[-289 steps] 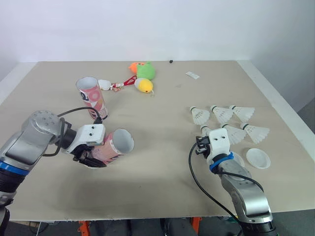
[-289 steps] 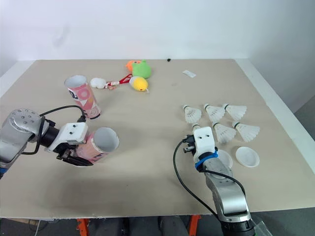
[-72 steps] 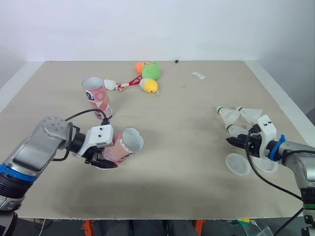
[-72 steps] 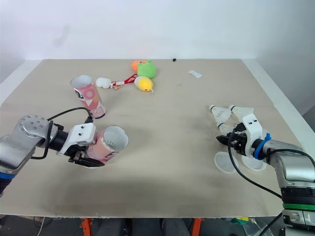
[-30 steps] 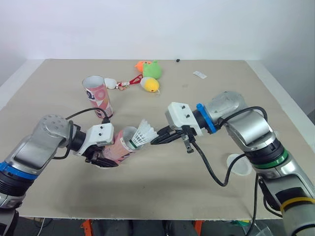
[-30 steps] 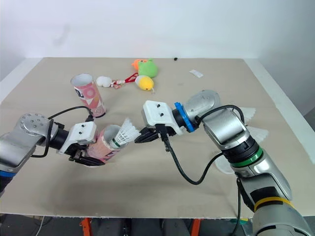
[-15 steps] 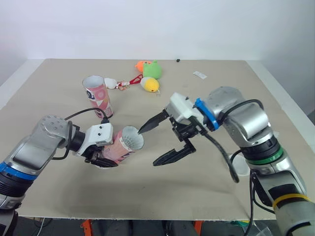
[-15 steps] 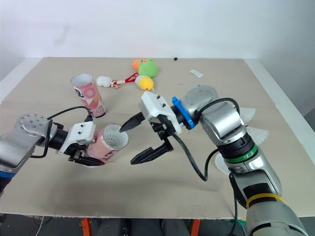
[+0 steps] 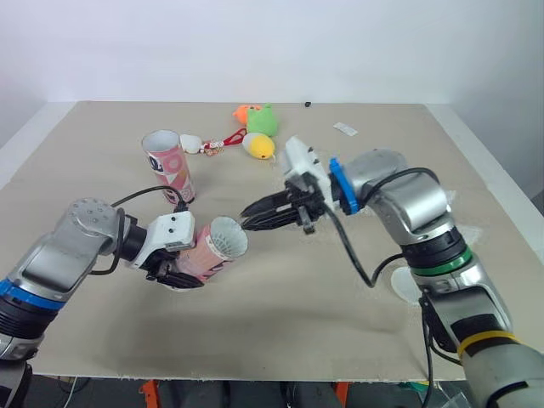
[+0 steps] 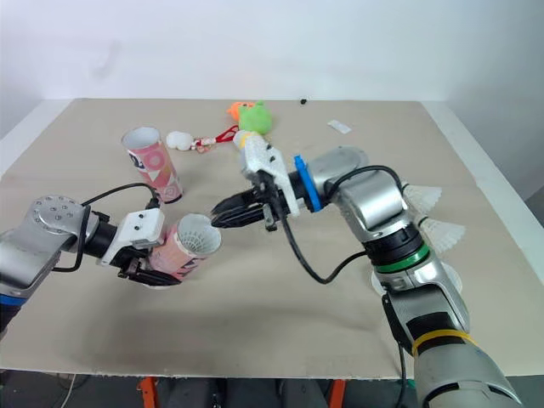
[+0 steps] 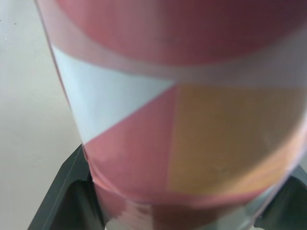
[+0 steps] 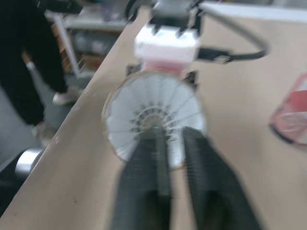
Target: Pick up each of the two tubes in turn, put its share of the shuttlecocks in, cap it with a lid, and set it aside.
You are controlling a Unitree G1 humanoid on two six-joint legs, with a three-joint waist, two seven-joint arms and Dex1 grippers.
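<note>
My left gripper is shut on a pink patterned tube, holding it tilted just above the table with its mouth facing right. In the right wrist view a white shuttlecock sits inside that mouth, feathers outward. My right gripper points at the tube's rim with its fingers drawn together and nothing between them. A second pink tube stands upright behind. Two more shuttlecocks lie at the right, partly behind my right arm. A white lid lies by my right forearm.
Green, orange and yellow plush toys and a small white toy lie at the back centre. A paper scrap is at the back right. A person's legs stand beside the table in the right wrist view.
Earlier my right gripper held a shuttlecock at the tube mouth. It let go, opened wide, and has now shut, with the shuttlecock inside the tube. The left arm stayed still.
</note>
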